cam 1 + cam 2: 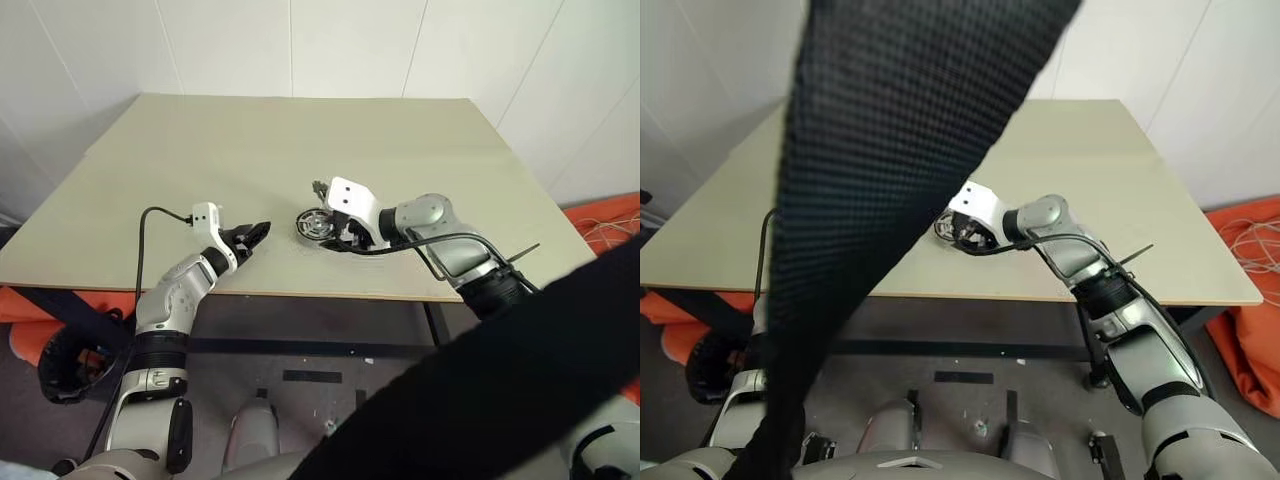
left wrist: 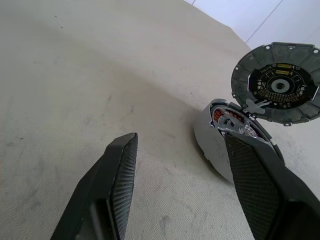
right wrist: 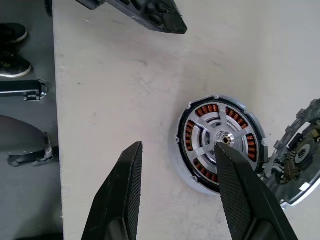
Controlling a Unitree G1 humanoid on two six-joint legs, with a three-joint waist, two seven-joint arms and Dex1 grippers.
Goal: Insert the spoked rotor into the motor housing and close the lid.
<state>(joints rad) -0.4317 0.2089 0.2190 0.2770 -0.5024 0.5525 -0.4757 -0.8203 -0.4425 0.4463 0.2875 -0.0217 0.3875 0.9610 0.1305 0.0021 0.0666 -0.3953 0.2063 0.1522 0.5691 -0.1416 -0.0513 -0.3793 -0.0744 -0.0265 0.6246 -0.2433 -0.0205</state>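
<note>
Rotor (image 3: 220,145) seated in housing (image 3: 187,180); lid (image 2: 277,82) tilted up beside it, awaiting closing. Right gripper (image 3: 180,192) above housing, wide, empty. Left gripper (image 2: 182,192) near housing, wide, empty.

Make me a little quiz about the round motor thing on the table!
1. True or false: the lid is shut flat on the motor housing.
2. What sits inside the housing, over the copper windings?
3. Which tool has nothing between its fingers: A left tool, B right tool, C both?

Key: 1 false, it stands open. 2 the spoked rotor. 3 C.
</note>
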